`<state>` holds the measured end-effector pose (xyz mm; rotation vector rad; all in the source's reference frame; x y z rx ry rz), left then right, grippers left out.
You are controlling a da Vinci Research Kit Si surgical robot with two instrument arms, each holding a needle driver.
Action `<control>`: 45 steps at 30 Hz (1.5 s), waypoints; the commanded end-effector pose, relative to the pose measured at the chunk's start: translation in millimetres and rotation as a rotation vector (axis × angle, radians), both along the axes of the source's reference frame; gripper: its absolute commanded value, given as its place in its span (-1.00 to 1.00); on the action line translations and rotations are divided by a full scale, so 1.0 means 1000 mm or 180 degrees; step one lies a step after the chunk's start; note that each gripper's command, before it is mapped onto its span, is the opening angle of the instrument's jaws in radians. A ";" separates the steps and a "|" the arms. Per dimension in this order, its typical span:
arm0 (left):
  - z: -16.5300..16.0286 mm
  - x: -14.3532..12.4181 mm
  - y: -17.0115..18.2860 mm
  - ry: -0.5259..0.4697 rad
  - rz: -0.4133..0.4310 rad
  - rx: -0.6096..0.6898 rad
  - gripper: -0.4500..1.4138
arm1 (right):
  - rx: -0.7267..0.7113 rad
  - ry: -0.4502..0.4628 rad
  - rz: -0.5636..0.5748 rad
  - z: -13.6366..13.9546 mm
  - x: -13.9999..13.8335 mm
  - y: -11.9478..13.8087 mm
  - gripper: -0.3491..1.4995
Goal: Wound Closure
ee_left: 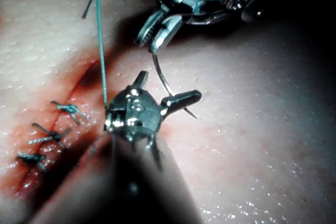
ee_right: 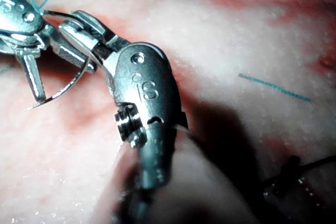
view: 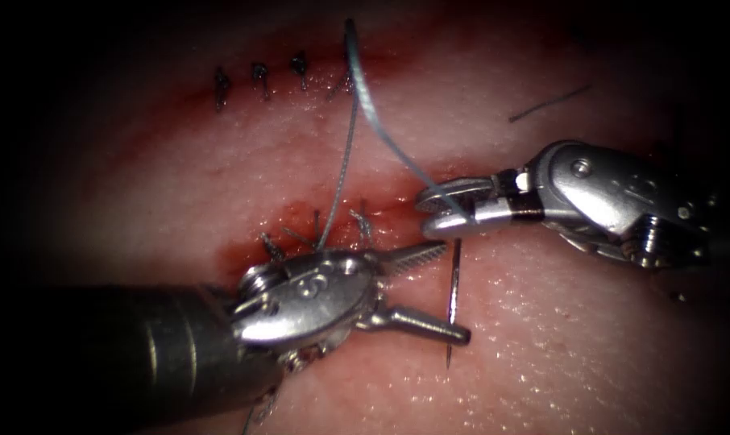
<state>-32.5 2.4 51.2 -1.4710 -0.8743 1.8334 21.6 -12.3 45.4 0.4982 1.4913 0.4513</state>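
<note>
we see the right claw [view: 437,211] closed on the needle [view: 454,298], gripping it near its thread end. the needle hangs down from those jaws, free above the tissue [view: 591,354] and not stuck in it, on the right of the cut [view: 333,229]; its sharp point lies low, just past the left claw.

the left claw [view: 441,294] is spread wide and holds nothing. its lower jaw crosses in front of the needle near the point, though we cannot tell if they touch, and its upper jaw points toward the right claw.

in the left wrist view the needle [ee_left: 167,85] curves down from the right claw [ee_left: 155,38] to the open left claw [ee_left: 168,95]. in the right wrist view the needle [ee_right: 73,85] arcs out of the right claw [ee_right: 79,38] beside the left claw [ee_right: 34,80].

the thread [view: 381,129] runs from the right claw up across the tissue, and a second strand drops toward the cut by the left claw's wrist.

we see finished stitches [view: 260,80] in a row on the far part of the cut, more knots [view: 317,229] just behind the left claw, and red fluid [view: 252,250] around the cut. a loose cut end of thread [view: 549,103] lies apart on the tissue, above the right claw.
</note>
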 end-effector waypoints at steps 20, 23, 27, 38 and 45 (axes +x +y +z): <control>0.0039 0.0007 0.0018 -0.0433 -0.0203 0.0529 -1.00 | -0.0165 -0.0086 0.0127 -0.0002 0.0017 -0.0013 -1.00; 0.0038 0.0008 0.0017 -0.0390 -0.0252 0.0526 -1.00 | -0.0269 -0.0245 0.0148 -0.0004 0.0019 -0.0011 -0.56; 0.0034 0.0011 0.0018 -0.0344 -0.0372 0.0532 -1.00 | -0.0509 -0.0410 0.0252 -0.0007 0.0024 -0.0003 0.51; 0.0028 0.0028 0.0022 -0.0189 -0.0593 0.0557 -1.00 | -0.1226 -0.0982 0.0357 -0.0026 0.0042 0.0001 0.69; 0.0027 0.0031 0.0021 -0.0303 -0.0560 0.0603 -1.00 | -0.1530 -0.0762 0.0376 -0.0036 0.0059 -0.0005 0.47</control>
